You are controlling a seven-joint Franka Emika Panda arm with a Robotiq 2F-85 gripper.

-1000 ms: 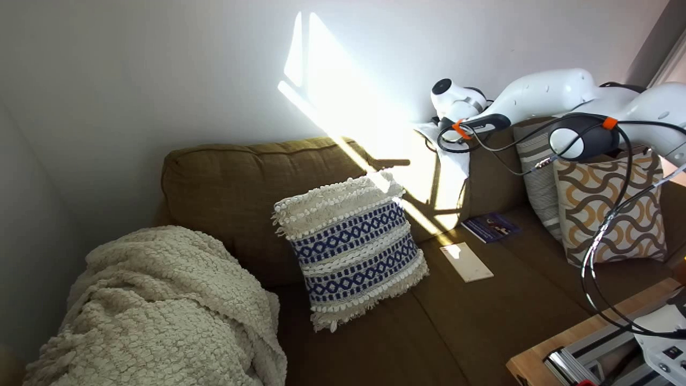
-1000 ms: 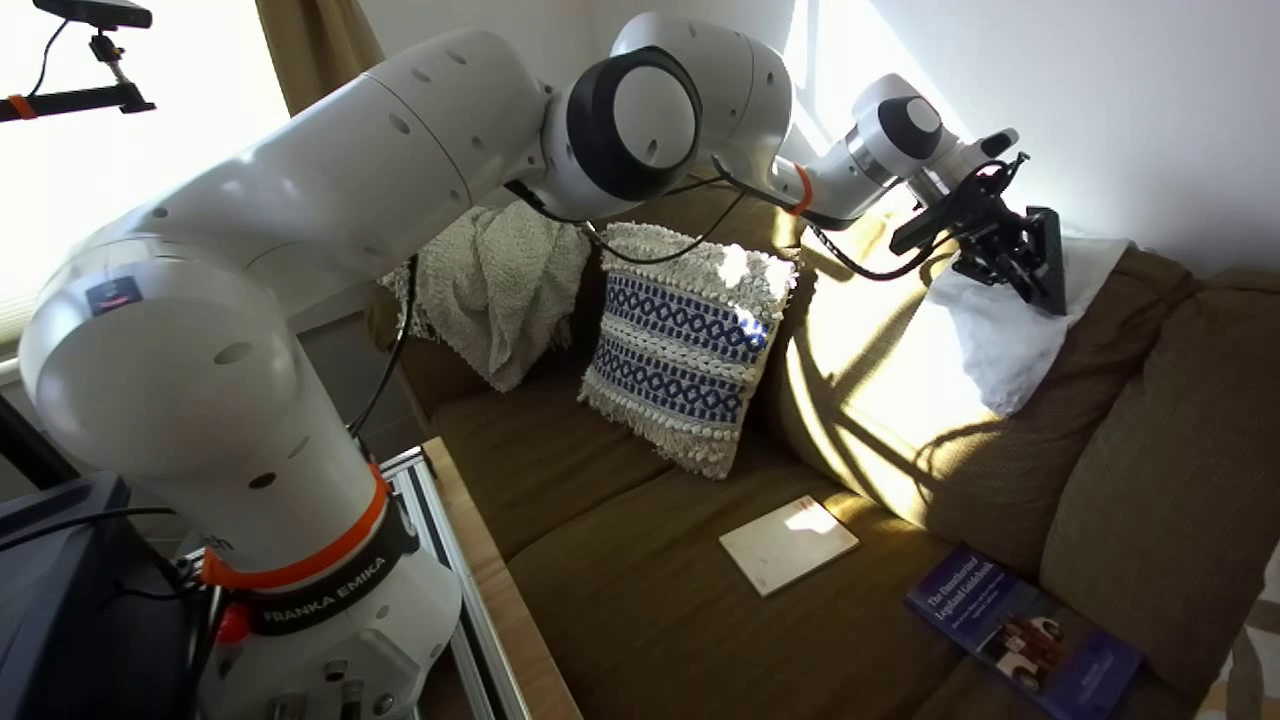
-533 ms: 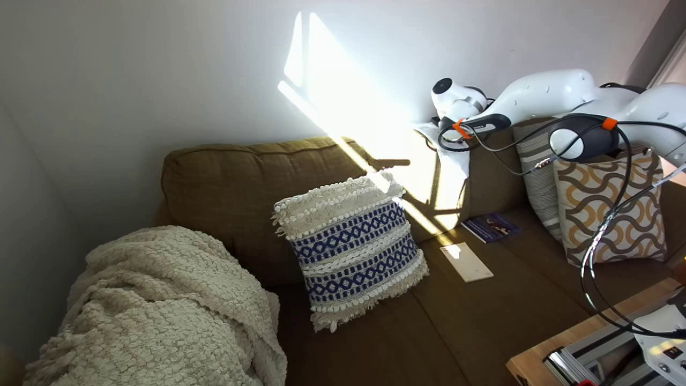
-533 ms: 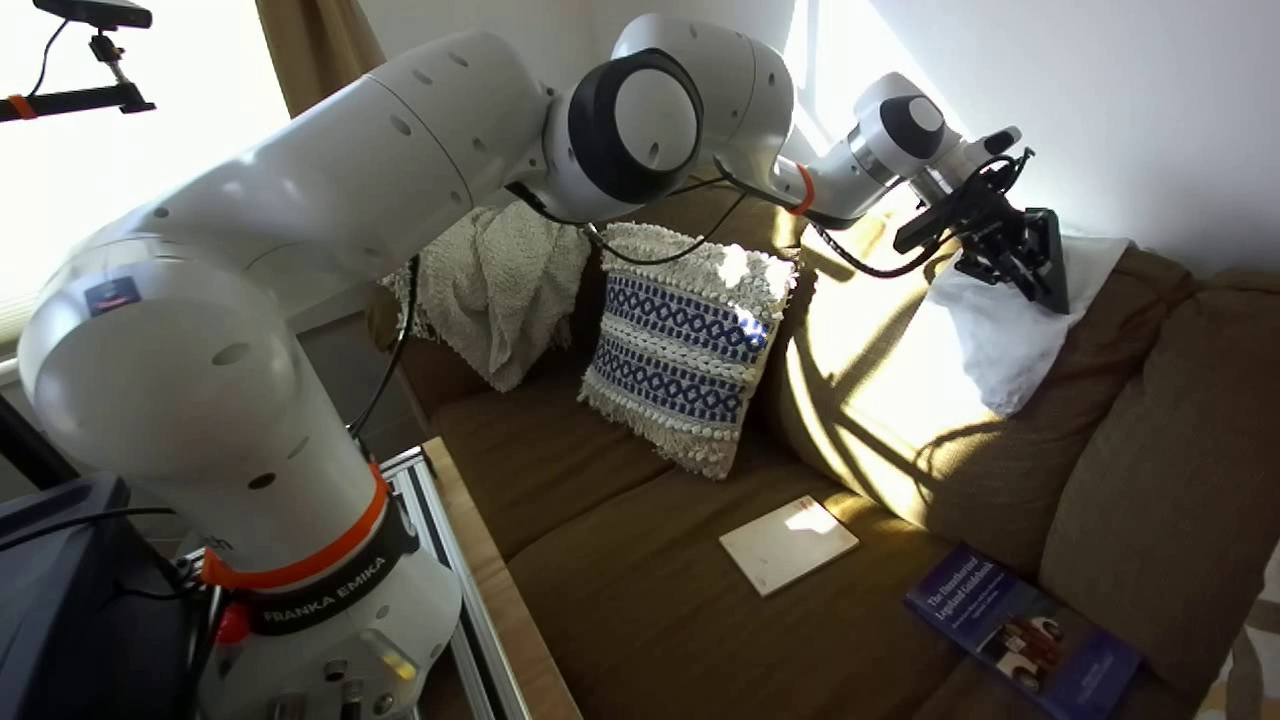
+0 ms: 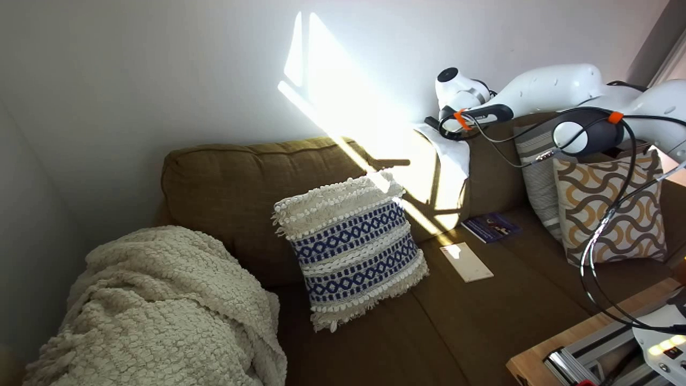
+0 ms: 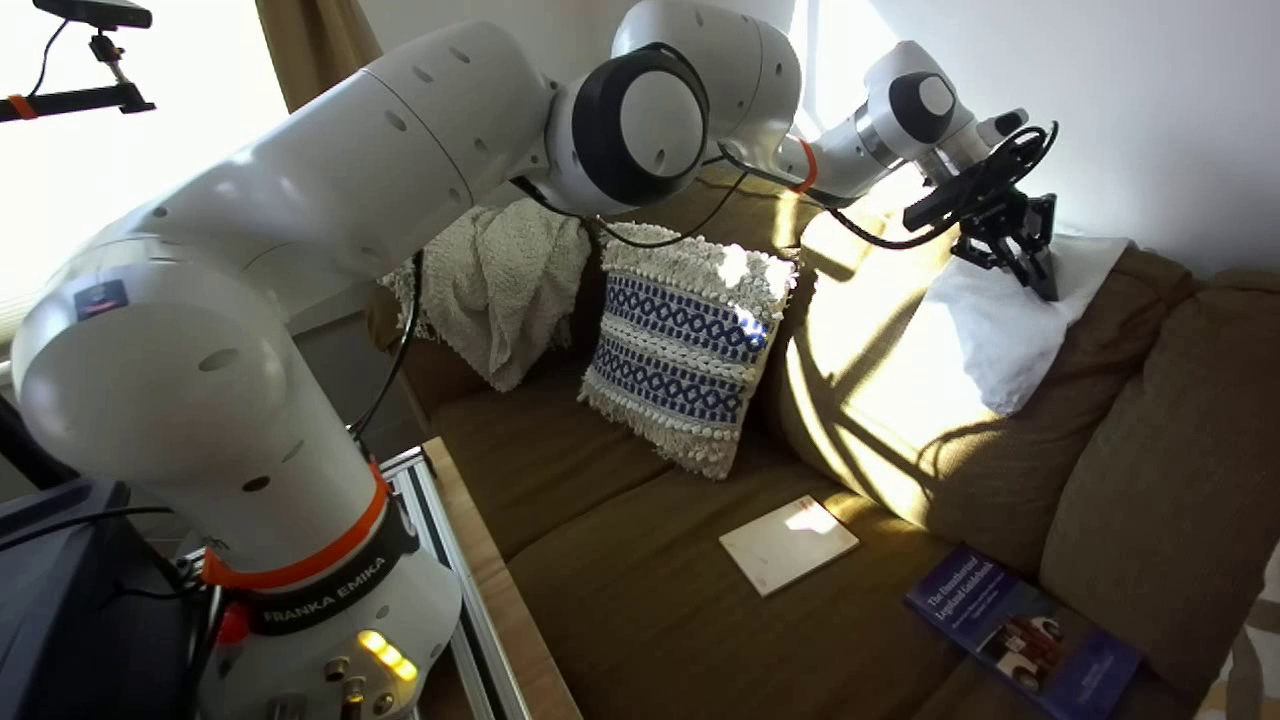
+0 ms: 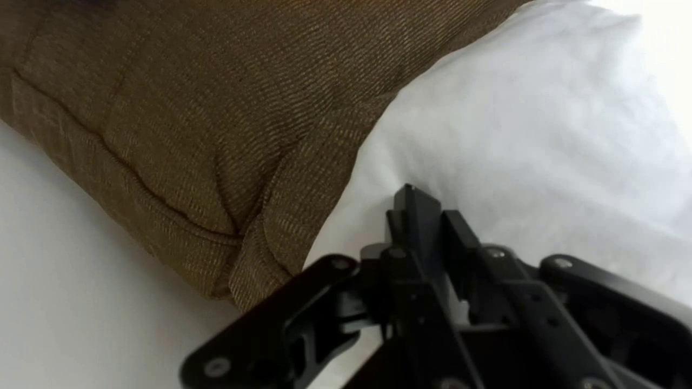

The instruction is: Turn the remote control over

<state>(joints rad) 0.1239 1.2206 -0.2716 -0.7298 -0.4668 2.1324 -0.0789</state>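
Jaws drawn together, tip beside tip; a narrow dark shape stands between them in the wrist view, and whether it is pad or something held I cannot tell. The arm (image 6: 420,130) reaches high across the seat (image 6: 640,630), and the gripper (image 7: 424,216) angles down over the white cloth (image 7: 540,146) draped on the back cushion (image 7: 216,124). Contact with the cloth cannot be judged. Near the jaws runs the cushion's seamed edge, with the wall (image 6: 1180,130) beyond it. Before the cushion, free air drops from the jaws to the seat. A pale slab whose kind I cannot confirm lies flat there, below the jaws and well apart from them. The purple book (image 6: 1010,640) lies below them too; the fringed pillow (image 6: 680,350) leans off to their side. Against half a second ago, the gripper sits slightly higher, its outline is narrower in an exterior view, and the base lights (image 6: 388,655) glow brighter yellow. Slab, book and pillow have not moved.
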